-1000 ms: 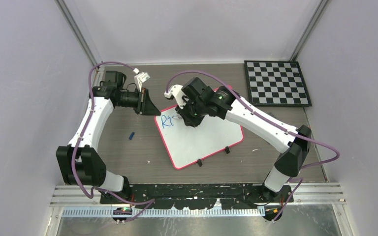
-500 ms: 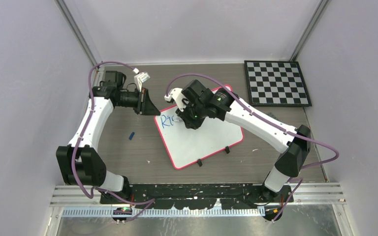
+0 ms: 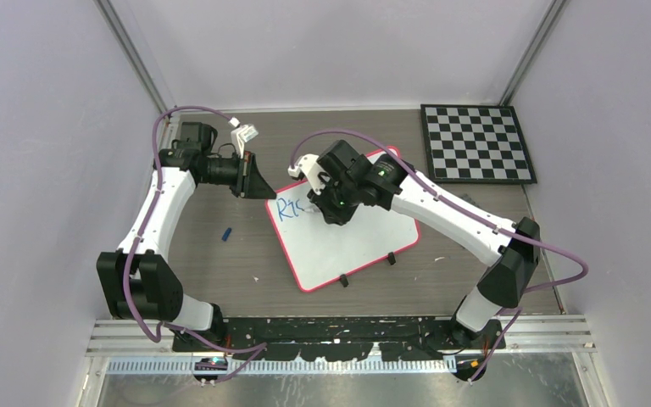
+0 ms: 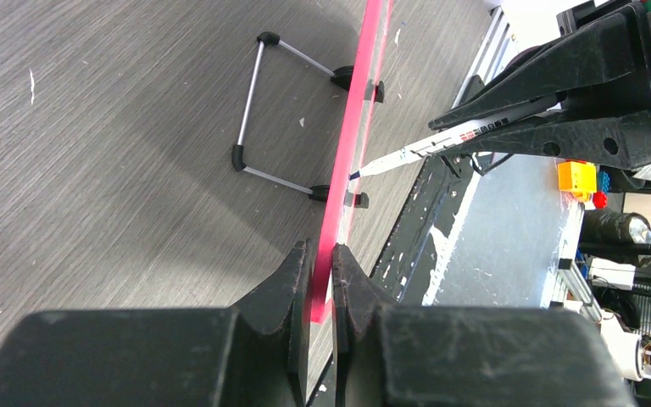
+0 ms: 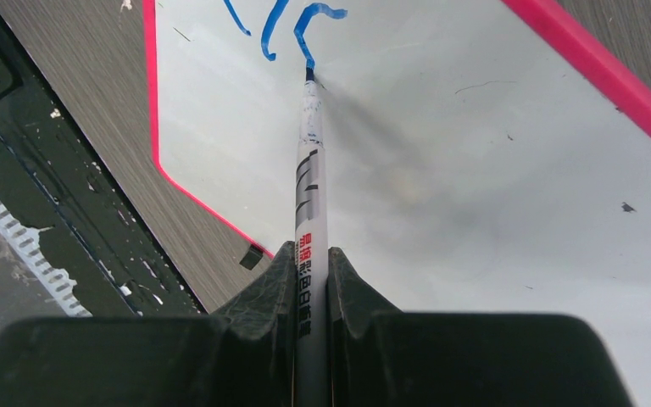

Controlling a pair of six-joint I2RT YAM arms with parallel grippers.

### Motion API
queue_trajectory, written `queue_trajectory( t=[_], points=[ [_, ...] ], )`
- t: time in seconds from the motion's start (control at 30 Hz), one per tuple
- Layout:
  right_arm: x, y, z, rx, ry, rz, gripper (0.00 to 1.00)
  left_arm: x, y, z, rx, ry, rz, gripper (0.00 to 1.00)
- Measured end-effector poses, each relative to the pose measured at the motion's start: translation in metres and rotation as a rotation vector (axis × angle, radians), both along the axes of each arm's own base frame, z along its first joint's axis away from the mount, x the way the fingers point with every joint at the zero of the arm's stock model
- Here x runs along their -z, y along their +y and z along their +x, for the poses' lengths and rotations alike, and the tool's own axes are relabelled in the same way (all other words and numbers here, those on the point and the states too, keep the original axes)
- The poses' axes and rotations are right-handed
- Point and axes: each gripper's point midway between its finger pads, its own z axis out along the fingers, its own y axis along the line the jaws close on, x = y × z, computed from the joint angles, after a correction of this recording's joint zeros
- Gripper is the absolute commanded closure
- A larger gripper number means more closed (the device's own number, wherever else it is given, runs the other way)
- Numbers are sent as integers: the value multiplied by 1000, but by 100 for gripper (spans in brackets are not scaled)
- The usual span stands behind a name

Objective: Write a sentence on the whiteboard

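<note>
Since a second ago the right gripper (image 3: 331,210) has slid a little to the right over the whiteboard (image 3: 352,246), which lies at an angle in the middle of the worktop (image 3: 220,271). The sentence (image 3: 292,209), near the board's far-left corner, has grown by one more blue letter after the "R". The right jaws stay clamped narrowly on a white marker (image 5: 310,186) whose tip touches the board at the end of the newest stroke, while the left gripper (image 4: 320,254) has not moved, its jaws pinching the board's pink rim at the far-left corner.
</note>
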Motion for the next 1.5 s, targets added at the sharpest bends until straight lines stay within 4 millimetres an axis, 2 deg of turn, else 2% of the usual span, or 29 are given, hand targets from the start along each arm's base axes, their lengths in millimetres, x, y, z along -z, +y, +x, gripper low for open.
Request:
queue_trajectory(
  t=[0.57,0.93,1.13,1.5],
  points=[
    [1,6,-5,-19,10,-1,100,0,0,0,1,1,-1,100],
    [-8,4,-8,-24,8,16,100,-2,-2,-2,10,4,-15,100],
    [-19,0,-4,-10,-14,35,100,-2,-2,-2,11,4,-16,100],
    [-15,-3,3,9,-22,17,100,-2,-2,-2,11,4,-16,100]
  ],
)
